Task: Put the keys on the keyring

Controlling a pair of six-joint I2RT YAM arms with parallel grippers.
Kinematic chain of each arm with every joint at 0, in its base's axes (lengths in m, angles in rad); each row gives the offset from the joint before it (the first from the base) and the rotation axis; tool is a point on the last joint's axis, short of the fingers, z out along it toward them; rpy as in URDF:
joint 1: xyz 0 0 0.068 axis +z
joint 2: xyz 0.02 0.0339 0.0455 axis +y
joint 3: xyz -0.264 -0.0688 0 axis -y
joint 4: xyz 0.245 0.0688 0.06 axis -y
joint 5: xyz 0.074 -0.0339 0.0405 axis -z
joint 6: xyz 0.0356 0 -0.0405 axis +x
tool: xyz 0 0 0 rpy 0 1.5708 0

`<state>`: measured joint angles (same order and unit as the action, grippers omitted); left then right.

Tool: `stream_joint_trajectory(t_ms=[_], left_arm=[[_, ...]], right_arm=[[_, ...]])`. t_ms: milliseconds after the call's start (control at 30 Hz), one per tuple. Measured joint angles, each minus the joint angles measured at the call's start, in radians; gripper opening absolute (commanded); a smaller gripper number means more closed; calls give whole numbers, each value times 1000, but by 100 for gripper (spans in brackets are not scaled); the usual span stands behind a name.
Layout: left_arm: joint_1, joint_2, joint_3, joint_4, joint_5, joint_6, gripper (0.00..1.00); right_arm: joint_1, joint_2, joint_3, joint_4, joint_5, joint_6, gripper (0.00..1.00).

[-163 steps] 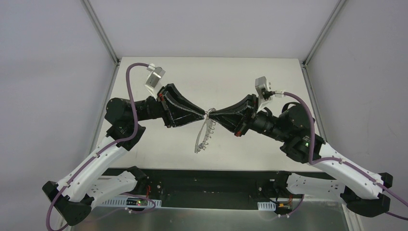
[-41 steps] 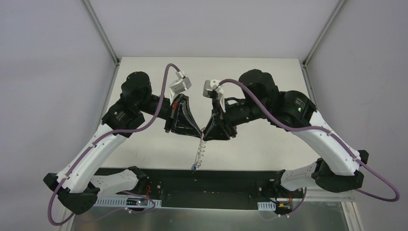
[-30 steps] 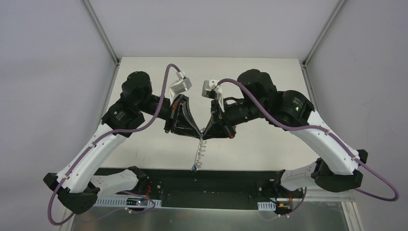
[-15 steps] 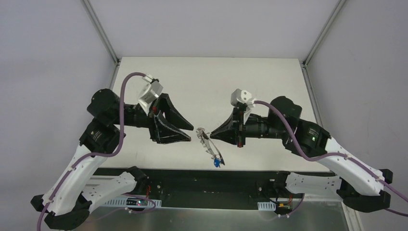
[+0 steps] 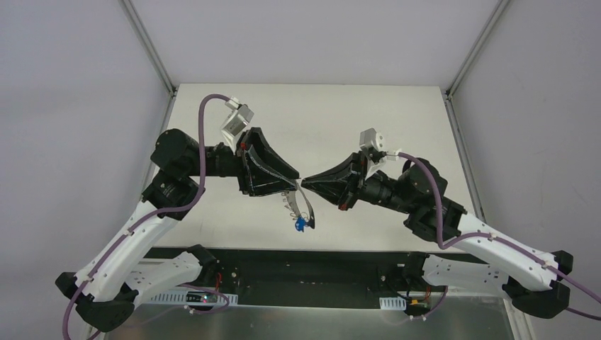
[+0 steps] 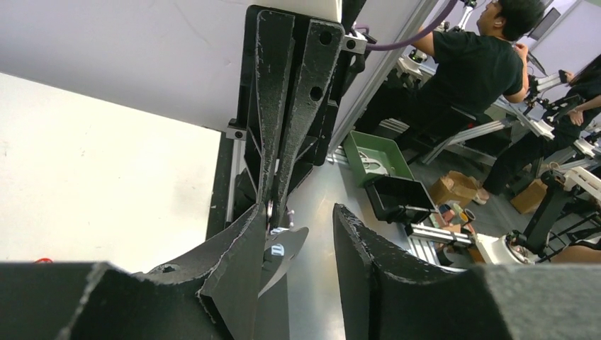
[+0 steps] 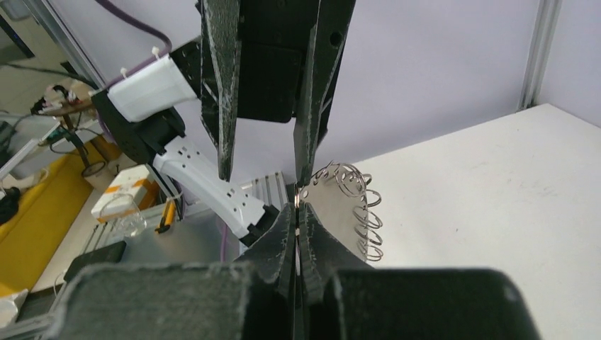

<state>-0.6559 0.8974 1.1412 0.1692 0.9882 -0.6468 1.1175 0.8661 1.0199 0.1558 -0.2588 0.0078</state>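
Note:
My right gripper [image 5: 305, 183] is shut on the keyring's thin wire [image 7: 298, 204] and holds it in the air over the table's front middle. The keyring [image 5: 307, 205] hangs down from it, fringed with small silvery loops [image 7: 363, 212]. A bright blue key [image 5: 300, 225] dangles at its low end. My left gripper [image 5: 294, 178] is open, tip to tip with the right one. Its fingers [image 6: 241, 244] straddle the right gripper's shut tips [image 6: 278, 191], and a flat silvery piece [image 6: 285, 253] lies beside its left finger. The red and dark keys are not seen.
The white table [image 5: 368, 120] lies under both arms, with a black rail [image 5: 319, 258] along its near edge. Grey walls and metal posts [image 5: 150, 49] close in the sides and back. A green bin [image 6: 372, 156] and people stand beyond the table.
Half a second ago the grippers were apart. The left gripper has moved right and now meets the right gripper's tip. The hanging ring and the blue key have swung left.

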Motion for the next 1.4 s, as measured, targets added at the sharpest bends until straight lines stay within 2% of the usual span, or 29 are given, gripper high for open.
stream_joint_trajectory(t_ms=[200,533,967,1400], left_arm=[[-5,-19,-11,36,-22,-15,38],[-6,-67,-13,32,-47,-15,37],[-6,-73,-32,29,-93,-19,35],[-6,-64,-35,29,-109,-19,35]], right_arm=[[12,-3,-42,130,39,36,0],[24,-22,-50,224,80,45,0],[54,3,-53,311,89,43,0],[63,15,-53,316,90,41,0]])
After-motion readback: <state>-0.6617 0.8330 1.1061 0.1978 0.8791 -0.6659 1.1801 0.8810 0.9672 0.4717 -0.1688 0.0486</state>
